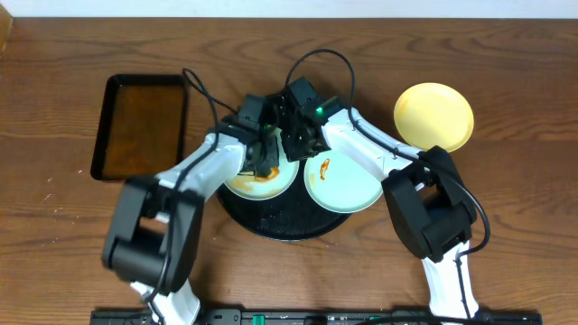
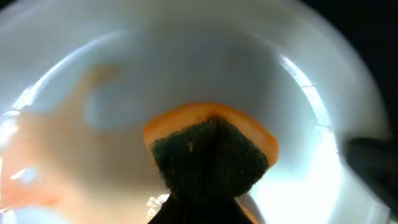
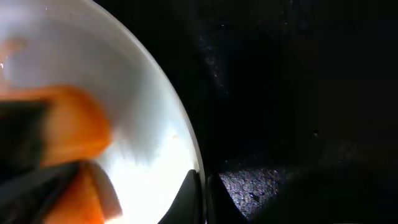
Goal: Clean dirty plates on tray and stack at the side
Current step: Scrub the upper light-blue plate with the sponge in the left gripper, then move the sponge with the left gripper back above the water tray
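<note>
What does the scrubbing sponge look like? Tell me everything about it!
The orange sponge with the dark green scrubby face looks soft and squashed, creased down its middle. The left pincer pinches it, green face towards the wrist camera. It touches the pale round plate, beside an orange-brown sauce smear, on the round black tray.

A robotics lab bench is showing here: a cabled left arm (image 1: 153,226) and right arm (image 1: 433,212) are rising from a black rail (image 1: 289,317) edging a wooden table (image 1: 524,226), with plates (image 1: 348,185) sitting on a tray (image 1: 271,226).
</note>
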You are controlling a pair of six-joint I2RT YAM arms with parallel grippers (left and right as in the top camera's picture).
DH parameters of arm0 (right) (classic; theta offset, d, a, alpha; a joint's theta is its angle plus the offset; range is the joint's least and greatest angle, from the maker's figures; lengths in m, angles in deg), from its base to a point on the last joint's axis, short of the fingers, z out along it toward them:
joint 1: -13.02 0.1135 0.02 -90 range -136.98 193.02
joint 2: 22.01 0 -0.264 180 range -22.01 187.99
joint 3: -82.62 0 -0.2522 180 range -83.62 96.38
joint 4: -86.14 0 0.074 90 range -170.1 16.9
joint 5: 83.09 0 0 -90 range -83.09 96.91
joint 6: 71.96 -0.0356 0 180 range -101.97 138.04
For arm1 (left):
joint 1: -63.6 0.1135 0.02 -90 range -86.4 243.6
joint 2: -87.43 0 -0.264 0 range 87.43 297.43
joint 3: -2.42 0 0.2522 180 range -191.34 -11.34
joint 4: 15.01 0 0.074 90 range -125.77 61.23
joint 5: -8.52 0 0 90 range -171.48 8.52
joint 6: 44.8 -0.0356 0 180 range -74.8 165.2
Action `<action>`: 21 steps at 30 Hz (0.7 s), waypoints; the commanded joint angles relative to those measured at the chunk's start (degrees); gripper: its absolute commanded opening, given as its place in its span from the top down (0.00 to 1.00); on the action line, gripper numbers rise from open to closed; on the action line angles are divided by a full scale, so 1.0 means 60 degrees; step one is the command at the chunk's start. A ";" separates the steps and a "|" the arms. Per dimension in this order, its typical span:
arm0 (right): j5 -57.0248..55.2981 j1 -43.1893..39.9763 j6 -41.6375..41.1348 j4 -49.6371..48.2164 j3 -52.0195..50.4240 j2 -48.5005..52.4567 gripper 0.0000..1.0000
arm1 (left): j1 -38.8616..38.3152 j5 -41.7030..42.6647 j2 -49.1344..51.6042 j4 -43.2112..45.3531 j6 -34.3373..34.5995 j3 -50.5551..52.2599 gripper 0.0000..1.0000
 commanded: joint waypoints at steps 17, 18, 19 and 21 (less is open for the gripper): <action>-0.0590 -0.0124 0.0109 0.0131 0.0073 -0.0040 0.99 | 0.2262 -0.1158 -0.0699 -0.0976 -0.0860 -0.0055 0.93; -0.0590 -0.0124 0.0109 0.0131 0.0073 -0.0040 0.99 | 0.2237 -0.1155 -0.1231 -0.0980 -0.0885 -0.0055 0.93; -0.0590 -0.0124 0.0109 0.0131 0.0073 -0.0040 0.99 | 0.2189 -0.1147 -0.1818 -0.1016 -0.0874 -0.0051 0.93; -0.0590 -0.0124 0.0106 0.0127 0.0073 -0.0040 0.99 | 0.2131 -0.1067 -0.2419 -0.1078 -0.0874 -0.0051 0.93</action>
